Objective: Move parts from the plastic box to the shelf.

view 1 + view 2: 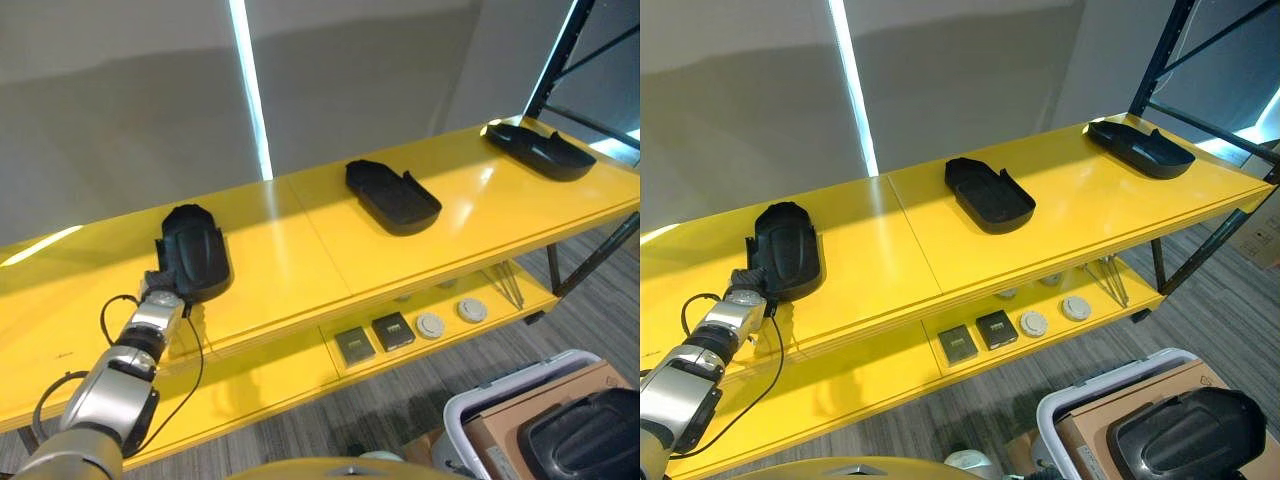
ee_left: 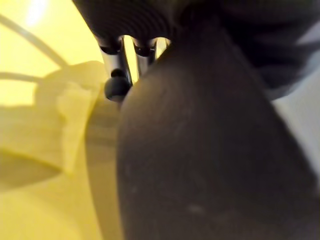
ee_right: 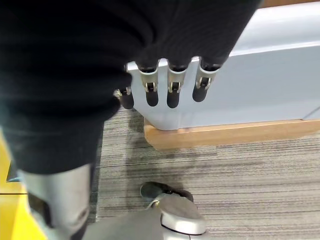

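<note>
The black part (image 1: 194,250) at the left end of the yellow shelf (image 1: 300,250) lies flat on the top board, and the left hand (image 1: 160,285) is at its near end. In the left wrist view the dark part (image 2: 200,160) sits right against the hand, with silver fingers (image 2: 119,65) reaching down beside its edge. Whether these fingers are gripping the part or are loose against it I cannot tell, because most of them are hidden behind it.

Two more black parts rest on the same board: one in the middle (image 1: 392,196) and one at the far right end (image 1: 540,150). They are well apart from each other, so I judge that each part gets its own place along the shelf, spaced in a row.

Another black part (image 1: 1185,435) waits low at the right, on top of a cardboard box (image 1: 1110,445) that sits inside the plastic box (image 1: 1080,400) on the floor. This is probably the next one to move.

The right hand (image 3: 170,85) hangs beside the plastic box (image 3: 250,90) with its fingers relaxed and holding nothing.

On the lower shelf lie two dark square pieces (image 1: 375,338) and four round pale pieces (image 1: 450,318). No writing can be read on any part or box.
</note>
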Motion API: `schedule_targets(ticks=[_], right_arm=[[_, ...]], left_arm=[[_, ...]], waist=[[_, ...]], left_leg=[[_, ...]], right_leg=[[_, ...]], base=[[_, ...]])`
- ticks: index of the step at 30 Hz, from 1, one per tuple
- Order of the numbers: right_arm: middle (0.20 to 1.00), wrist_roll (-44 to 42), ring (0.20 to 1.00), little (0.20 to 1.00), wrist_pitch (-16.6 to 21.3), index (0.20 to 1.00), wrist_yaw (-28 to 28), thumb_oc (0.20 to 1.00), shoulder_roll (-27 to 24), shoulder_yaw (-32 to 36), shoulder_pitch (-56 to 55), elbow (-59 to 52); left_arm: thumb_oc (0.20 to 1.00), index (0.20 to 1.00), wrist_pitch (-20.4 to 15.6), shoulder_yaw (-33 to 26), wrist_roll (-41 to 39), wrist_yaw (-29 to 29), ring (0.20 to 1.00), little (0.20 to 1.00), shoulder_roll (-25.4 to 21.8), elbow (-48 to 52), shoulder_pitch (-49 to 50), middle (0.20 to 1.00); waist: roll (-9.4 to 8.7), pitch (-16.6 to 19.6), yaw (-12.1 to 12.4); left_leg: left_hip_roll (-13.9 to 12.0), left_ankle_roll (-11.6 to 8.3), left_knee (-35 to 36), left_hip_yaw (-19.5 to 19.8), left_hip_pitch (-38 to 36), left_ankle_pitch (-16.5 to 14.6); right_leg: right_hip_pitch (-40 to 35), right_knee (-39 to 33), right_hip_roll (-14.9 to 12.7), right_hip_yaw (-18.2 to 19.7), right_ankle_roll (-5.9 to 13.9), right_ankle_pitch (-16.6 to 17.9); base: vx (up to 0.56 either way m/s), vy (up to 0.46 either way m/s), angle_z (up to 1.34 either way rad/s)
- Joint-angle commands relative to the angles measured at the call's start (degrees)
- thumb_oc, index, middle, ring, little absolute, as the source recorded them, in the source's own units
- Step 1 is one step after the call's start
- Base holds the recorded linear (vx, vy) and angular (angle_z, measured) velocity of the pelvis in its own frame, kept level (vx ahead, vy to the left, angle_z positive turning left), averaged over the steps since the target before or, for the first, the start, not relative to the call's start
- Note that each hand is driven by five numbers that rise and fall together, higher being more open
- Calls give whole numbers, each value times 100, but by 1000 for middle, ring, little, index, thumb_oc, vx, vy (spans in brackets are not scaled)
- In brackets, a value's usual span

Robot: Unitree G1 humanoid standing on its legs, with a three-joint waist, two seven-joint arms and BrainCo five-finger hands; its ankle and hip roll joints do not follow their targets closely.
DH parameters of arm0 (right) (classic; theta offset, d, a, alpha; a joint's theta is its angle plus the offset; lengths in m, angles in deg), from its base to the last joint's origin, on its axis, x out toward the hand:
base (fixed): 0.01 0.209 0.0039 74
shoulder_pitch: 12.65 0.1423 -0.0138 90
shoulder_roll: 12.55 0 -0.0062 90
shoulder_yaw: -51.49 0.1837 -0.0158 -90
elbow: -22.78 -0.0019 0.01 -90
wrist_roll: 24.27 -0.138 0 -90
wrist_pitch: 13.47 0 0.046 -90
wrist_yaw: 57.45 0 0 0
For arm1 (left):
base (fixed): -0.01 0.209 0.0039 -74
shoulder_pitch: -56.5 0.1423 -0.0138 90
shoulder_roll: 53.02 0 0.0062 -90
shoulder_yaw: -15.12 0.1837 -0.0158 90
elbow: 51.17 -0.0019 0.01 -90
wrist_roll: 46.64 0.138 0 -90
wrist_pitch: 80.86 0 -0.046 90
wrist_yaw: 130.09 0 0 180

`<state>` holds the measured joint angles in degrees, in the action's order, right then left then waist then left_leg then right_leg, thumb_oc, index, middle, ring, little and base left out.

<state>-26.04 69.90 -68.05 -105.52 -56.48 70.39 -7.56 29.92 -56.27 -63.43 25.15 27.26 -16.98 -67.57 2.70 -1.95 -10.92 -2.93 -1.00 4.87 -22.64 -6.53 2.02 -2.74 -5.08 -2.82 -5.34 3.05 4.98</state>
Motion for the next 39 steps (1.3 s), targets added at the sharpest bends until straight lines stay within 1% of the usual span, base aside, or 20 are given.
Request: schedule_targets(ticks=[1,4,11,15,16,17,19,22,25,26,28,31,32,35,36,39], right_arm=[[1000,168,1000,1000,-17,1000,-67,1000,-21,-320,290,437],[1000,156,1000,1000,19,1000,-84,1000,1,-323,324,523],[1000,219,1000,1000,47,1000,-90,1000,17,-323,313,543],[1000,197,1000,1000,22,1000,-86,1000,26,-341,339,549],[1000,192,1000,1000,19,1000,-84,1000,26,-351,349,561],[1000,185,1000,1000,23,1000,-80,1000,21,-350,353,570],[1000,190,1000,1000,27,1000,-72,1000,21,-343,358,589],[1000,209,1000,1000,-15,1000,-64,1000,20,-353,375,587],[1000,210,1000,1000,-29,1000,-62,1000,15,-359,380,591],[1000,207,1000,1000,-42,1000,-54,1000,2,-360,381,586],[1000,210,1000,1000,-29,1000,-54,1000,-11,-362,367,597],[1000,177,1000,1000,-3,1000,-46,1000,-31,-339,336,613],[1000,182,1000,1000,15,1000,-38,1000,-49,-308,315,609],[1000,202,1000,1000,27,1000,-39,1000,-62,-285,306,623],[1000,217,1000,1000,19,1000,-36,1000,-75,-262,294,618],[1000,252,1000,1000,17,1000,-54,1000,-76,-204,266,614]], left_arm=[[200,200,212,100,-6,87,200,200,314,-699,-282,200],[200,200,197,100,-93,2,200,200,465,-810,-156,200],[200,200,152,55,-80,-114,200,200,614,-929,82,200],[200,200,5,37,-81,-186,200,200,712,-954,236,200],[445,445,-51,36,-87,-224,445,445,729,-957,260,445],[1000,1000,-63,28,-99,-230,1000,1000,736,-941,273,1000],[1000,1000,-113,13,-114,-255,1000,1000,747,-933,288,1000],[1000,1000,-304,-15,-153,-414,1000,1000,722,-824,310,1000],[1000,1000,-419,-38,19,-502,1000,1000,695,-729,296,1000],[1000,1000,-428,-32,205,-601,1000,1000,611,-607,252,1000],[1000,1000,-376,-38,335,-738,1000,1000,436,-456,196,1000],[1000,1000,-339,-112,303,-815,1000,1000,158,-305,147,1000],[1000,1000,-373,-194,312,-885,1000,1000,-17,-215,131,1000],[1000,1000,-481,-303,228,-968,1000,1000,-220,-102,115,1000],[1000,1000,-588,-417,179,-1039,1000,1000,-381,35,111,1000],[1000,1000,-675,-642,206,-1137,1000,1000,-619,349,120,1000]], waist=[[-69,-139,-69],[-79,-135,-54],[-103,-125,-27],[-107,-131,10],[-103,-137,19],[-100,-142,25],[-98,-142,31],[-92,-142,59],[-93,-143,81],[-90,-144,97],[-82,-141,119],[-71,-142,150],[-64,-150,173],[-48,-159,206],[-33,-168,239],[-19,-184,312]], left_leg=[[-560,-224,-259,227,47,-284],[-562,-223,-239,226,40,-284],[-565,-217,-228,229,27,-282],[-566,-221,-246,262,48,-275],[-563,-223,-241,269,42,-272],[-564,-225,-237,273,39,-267],[-560,-225,-229,280,36,-267],[-550,-234,-203,298,17,-259],[-550,-239,-182,313,1,-251],[-549,-244,-166,321,-9,-247],[-540,-247,-150,335,-26,-242],[-539,-255,-147,340,-37,-237],[-537,-258,-150,353,-43,-236],[-531,-262,-156,375,-50,-237],[-525,-263,-163,395,-51,-234],[-514,-264,-172,447,-53,-238]], right_leg=[[65,145,-315,115,497,-367],[60,131,-314,113,493,-373],[38,113,-310,101,483,-376],[36,120,-310,101,472,-382],[29,119,-311,97,472,-383],[26,117,-312,94,469,-381],[21,112,-314,92,471,-381],[-9,86,-325,68,478,-376],[-29,70,-329,48,477,-366],[-40,58,-331,32,478,-363],[-63,43,-331,18,480,-358],[-82,32,-339,-16,486,-351],[-100,25,-347,-41,489,-348],[-119,27,-354,-68,490,-346],[-133,30,-363,-89,491,-344],[-164,32,-383,-139,493,-345]], base=[[0,0,0],[0,0,0],[0,0,0],[0,0,0],[0,0,0],[0,0,0],[0,0,0],[0,0,0],[0,0,0],[0,0,0],[0,0,0],[0,0,0],[0,0,0],[-5,7,1],[0,0,0],[-5,10,3]])
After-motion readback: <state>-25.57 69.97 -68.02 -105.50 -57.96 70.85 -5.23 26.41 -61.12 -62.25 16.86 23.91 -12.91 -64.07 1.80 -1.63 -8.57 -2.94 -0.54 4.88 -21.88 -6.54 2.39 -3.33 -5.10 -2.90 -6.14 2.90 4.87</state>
